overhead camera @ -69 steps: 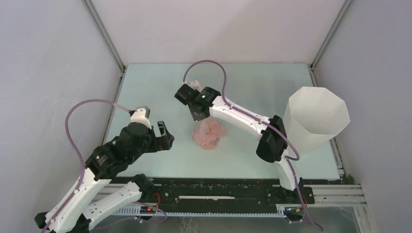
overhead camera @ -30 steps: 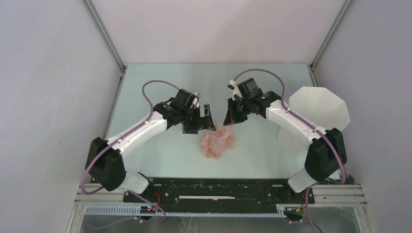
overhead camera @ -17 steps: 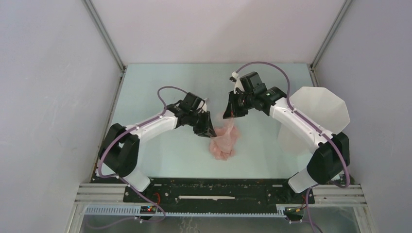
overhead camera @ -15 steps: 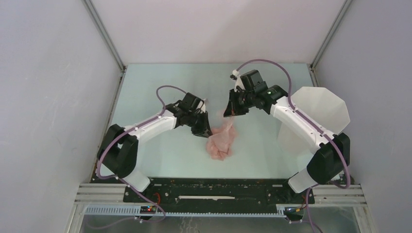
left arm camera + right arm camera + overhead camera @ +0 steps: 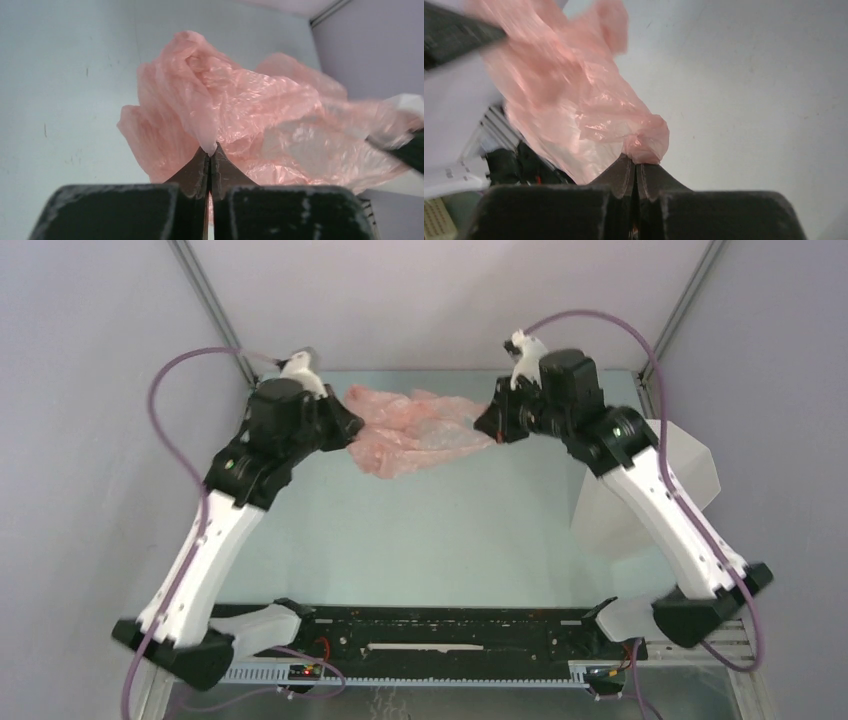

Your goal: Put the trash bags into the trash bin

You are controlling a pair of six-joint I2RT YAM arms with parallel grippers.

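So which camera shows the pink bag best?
The top view: the bag hangs stretched between the left gripper and right gripper. Each wrist view shows crumpled film pinched at its own fingertips and stretching away to the other gripper.

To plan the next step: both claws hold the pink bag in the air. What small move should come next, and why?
Probably lower the pink trash bag with both claws, toward the front of the table. The left claw and the right claw are each shut on an end of it, so it hangs stretched between them, and the bin stands farther right, not under it.
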